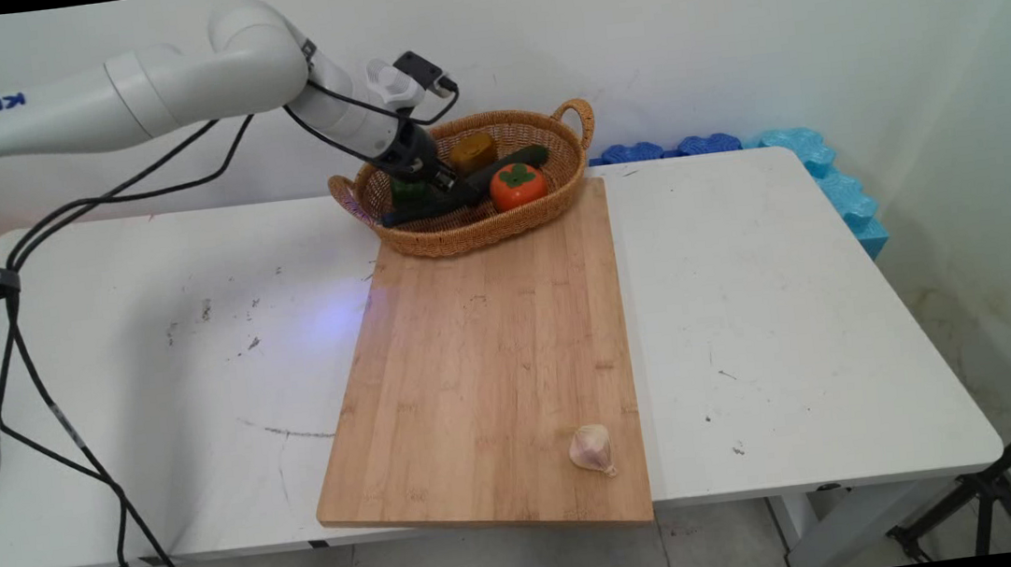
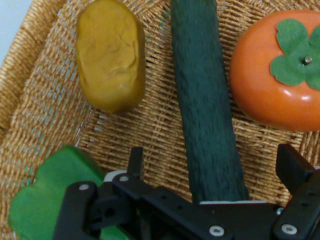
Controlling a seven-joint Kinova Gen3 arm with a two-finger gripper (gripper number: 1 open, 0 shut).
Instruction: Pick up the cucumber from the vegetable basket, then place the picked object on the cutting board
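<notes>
Arm stretched from the left, gripper pointing down with its fingers spread

The white arm reaches across from the picture's left, its long link running nearly level before the wrist bends downward and to the right; black cables loop under it and hang down along the base. The black gripper (image 1: 425, 179) sits at the low end of the wrist, angled down. In the hand view the gripper (image 2: 212, 167) shows its linkage along the bottom edge, with the two fingers (image 2: 135, 161) standing wide apart, one at each side.

bright, even light; soft shadows
</notes>
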